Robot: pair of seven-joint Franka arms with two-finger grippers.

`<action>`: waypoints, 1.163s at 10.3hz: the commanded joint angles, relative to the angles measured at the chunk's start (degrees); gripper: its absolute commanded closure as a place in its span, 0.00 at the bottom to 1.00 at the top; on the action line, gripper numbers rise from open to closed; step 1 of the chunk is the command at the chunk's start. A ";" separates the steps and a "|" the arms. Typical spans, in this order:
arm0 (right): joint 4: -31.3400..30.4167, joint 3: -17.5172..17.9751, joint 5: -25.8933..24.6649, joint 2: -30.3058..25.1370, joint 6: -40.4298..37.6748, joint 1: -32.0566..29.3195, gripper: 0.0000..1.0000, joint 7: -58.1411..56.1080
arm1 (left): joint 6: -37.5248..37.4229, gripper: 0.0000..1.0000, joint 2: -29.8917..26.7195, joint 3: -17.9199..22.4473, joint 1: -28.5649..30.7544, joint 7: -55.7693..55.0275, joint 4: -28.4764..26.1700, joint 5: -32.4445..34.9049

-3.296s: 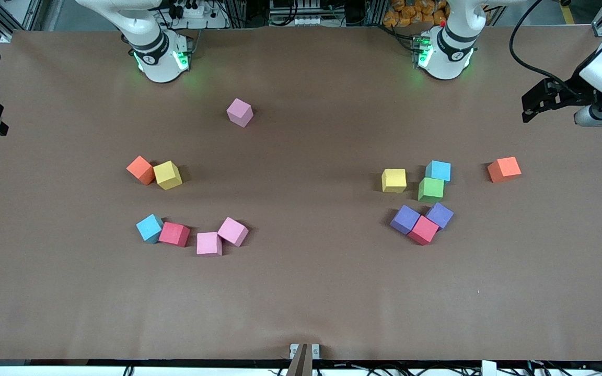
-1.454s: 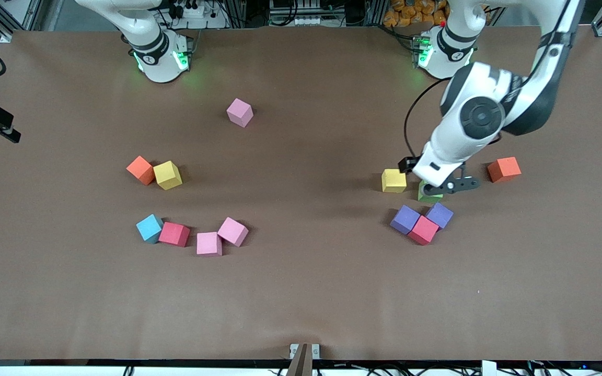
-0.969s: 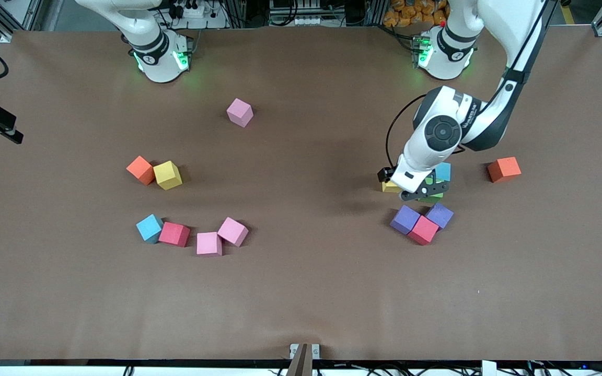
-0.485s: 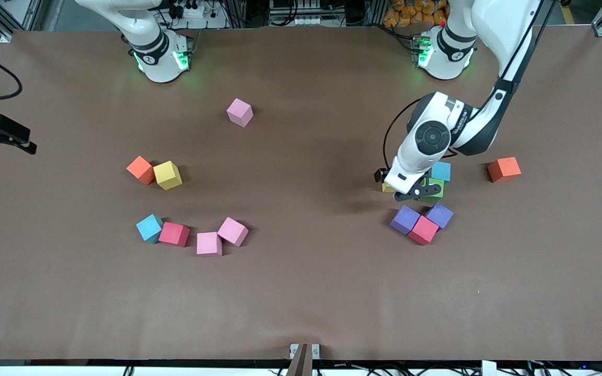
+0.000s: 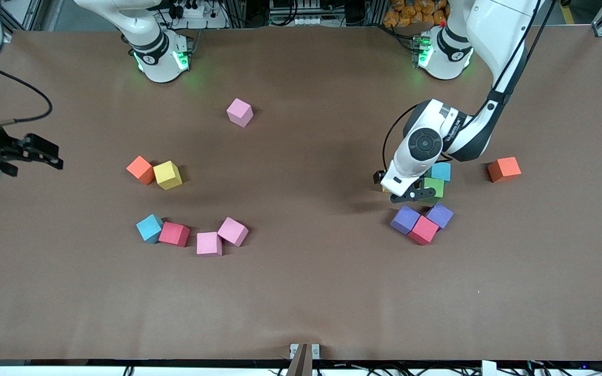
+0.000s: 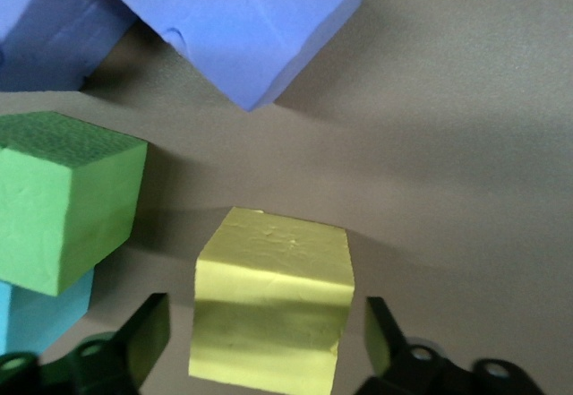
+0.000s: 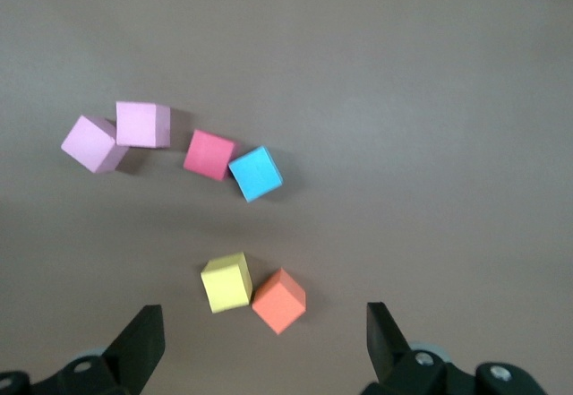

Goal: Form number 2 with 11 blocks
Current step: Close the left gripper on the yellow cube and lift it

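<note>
At the left arm's end of the table, the left gripper (image 5: 404, 192) has come down from its raised perch at the table edge and now brackets a yellow block (image 6: 271, 307). Fingers sit one on each side with gaps showing; open, not yet pinching. That block rests on the table (image 5: 301, 292) just beside a green block (image 5: 433, 187), with a light blue block (image 5: 441, 171) touching the green one, and two purple blocks (image 5: 405, 218) and a red block (image 5: 423, 230) nearer the front camera. An orange block (image 5: 504, 168) lies apart.

The right gripper (image 5: 37, 155) has swung inward over the table's other end. Jaws wide, empty, above an orange-and-yellow pair (image 7: 252, 293).

Judgement: first pick is about to close. No digit exists; every block is loose.

The front view hides the bracketed yellow block under the wrist. The left wrist view shows it plainly, squarely between the fingers. The right wrist view shows the row of pink, pink, red, light blue (image 7: 170, 147) from above.
</note>
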 commanded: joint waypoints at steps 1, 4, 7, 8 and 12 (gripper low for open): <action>-3.58 -0.15 1.27 2.26 7.13 1.23 0.00 0.62 | 1.30 0.59 1.00 -0.02 -0.14 -0.50 -0.39 1.41; -11.32 -0.15 2.94 3.76 18.83 3.78 0.00 0.01 | 0.78 1.00 -0.40 -1.76 -0.49 -1.29 -1.52 1.33; -11.95 -0.15 2.94 6.23 19.56 4.84 0.00 -2.10 | -0.90 1.00 -3.39 -8.27 -4.51 -8.46 -1.88 0.10; -13.69 -0.07 3.03 6.14 20.34 4.93 0.00 -2.10 | -0.90 1.00 -2.87 -11.94 -5.50 -13.03 -1.53 -1.12; -18.71 0.73 3.03 5.44 23.51 5.19 0.00 -3.41 | -0.46 1.00 0.11 -19.53 -11.90 -27.98 0.04 -3.77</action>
